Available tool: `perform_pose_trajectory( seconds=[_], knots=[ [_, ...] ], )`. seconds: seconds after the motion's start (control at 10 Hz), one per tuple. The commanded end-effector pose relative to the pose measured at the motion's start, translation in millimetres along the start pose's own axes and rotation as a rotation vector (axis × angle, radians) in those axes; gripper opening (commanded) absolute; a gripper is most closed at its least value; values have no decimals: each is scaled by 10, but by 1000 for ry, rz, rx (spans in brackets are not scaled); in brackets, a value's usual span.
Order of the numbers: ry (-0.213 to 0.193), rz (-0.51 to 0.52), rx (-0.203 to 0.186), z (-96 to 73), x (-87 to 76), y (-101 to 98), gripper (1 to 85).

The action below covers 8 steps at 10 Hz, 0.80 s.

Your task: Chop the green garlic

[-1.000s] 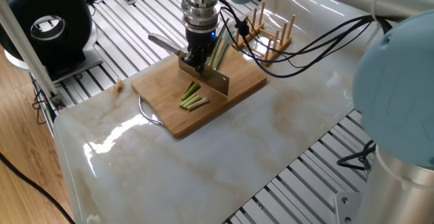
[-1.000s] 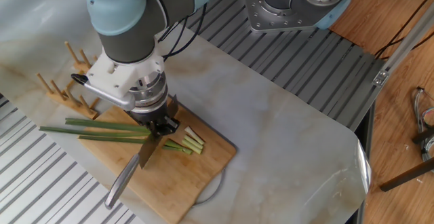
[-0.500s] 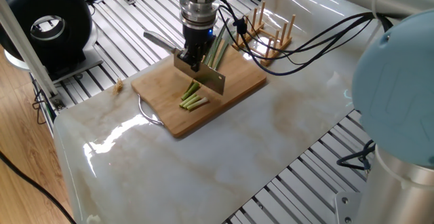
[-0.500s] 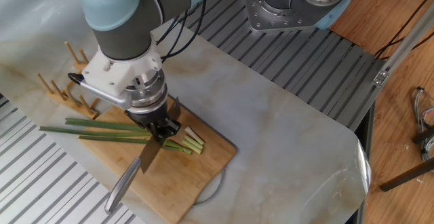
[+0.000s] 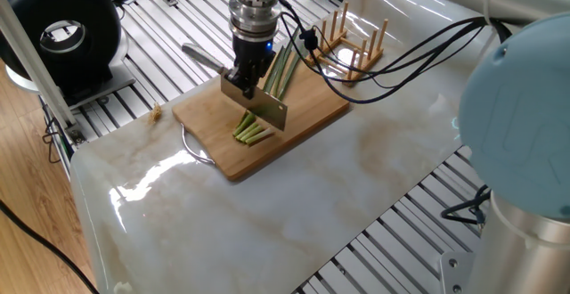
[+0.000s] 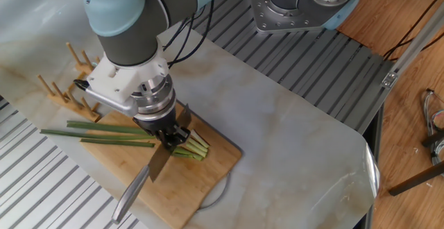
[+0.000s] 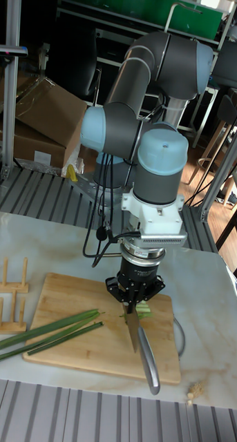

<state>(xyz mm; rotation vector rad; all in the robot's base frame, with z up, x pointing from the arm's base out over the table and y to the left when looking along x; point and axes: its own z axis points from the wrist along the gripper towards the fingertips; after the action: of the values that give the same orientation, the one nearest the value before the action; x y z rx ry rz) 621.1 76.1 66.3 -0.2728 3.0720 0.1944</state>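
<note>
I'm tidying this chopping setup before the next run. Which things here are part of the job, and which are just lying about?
Part of the job:
green garlic
knife, held in the gripper
cutting board

Just lying about:
wooden peg rack
small scrap on the table beside the board

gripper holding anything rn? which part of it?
Yes: the gripper holds a knife, clamped at the top of the blade, handle sticking out free, above the green garlic.
</note>
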Motion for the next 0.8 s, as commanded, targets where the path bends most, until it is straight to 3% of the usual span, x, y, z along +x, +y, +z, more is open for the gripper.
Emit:
perform_pose_trajectory(
  seconds=[0.0,0.2,0.5,0.7],
  knots=[
    [-7,15,-53,-25,-60,173,13],
    [-2,4,-55,-48,-59,202,13],
    [-1,-50,8,-84,-58,33,13],
    [10,-61,-30,-216,-87,125,13]
  ],
)
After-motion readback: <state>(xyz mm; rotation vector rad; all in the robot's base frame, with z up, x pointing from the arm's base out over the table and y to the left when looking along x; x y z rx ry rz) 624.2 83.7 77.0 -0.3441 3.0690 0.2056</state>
